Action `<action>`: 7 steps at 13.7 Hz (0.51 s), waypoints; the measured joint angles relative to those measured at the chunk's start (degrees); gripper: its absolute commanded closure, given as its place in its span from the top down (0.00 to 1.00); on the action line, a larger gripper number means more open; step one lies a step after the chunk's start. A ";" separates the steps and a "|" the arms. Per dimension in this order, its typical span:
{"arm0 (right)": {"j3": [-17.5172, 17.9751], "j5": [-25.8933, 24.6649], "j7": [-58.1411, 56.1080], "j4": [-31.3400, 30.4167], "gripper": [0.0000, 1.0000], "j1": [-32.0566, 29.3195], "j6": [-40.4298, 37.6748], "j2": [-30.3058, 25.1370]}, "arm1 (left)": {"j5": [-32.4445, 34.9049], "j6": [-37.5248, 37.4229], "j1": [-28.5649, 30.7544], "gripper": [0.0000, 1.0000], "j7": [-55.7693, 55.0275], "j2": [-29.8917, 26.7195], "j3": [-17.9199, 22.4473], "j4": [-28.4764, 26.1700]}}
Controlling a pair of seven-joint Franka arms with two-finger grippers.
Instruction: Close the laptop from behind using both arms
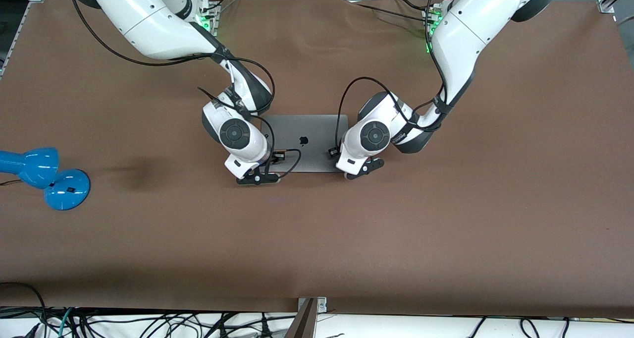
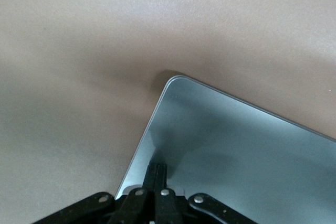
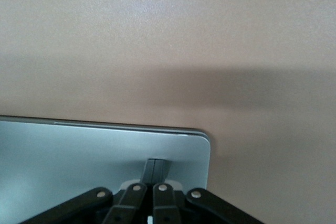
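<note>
The front view shows you the laptop (image 1: 308, 142) shut flat mid-desk (image 1: 446, 229), lid logo up, and both it and the wrist views show both the left gripper (image 2: 157, 174) and right gripper (image 3: 155, 169) with jaws pressed together, tips on the lid's corners.

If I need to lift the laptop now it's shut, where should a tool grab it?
The laptop lies flat and closed, lid up, so only its thin edges offer a hold. Probably best is the free edge nearest the front camera, coming in low and level. Both tools, left and right, are shut, fingertips on the lid's corners there.
</note>
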 measured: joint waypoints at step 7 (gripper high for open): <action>0.00 0.00 -0.28 5.06 1.00 -0.07 -0.39 -0.19 | 0.00 0.64 0.04 1.00 -0.07 0.01 0.61 0.35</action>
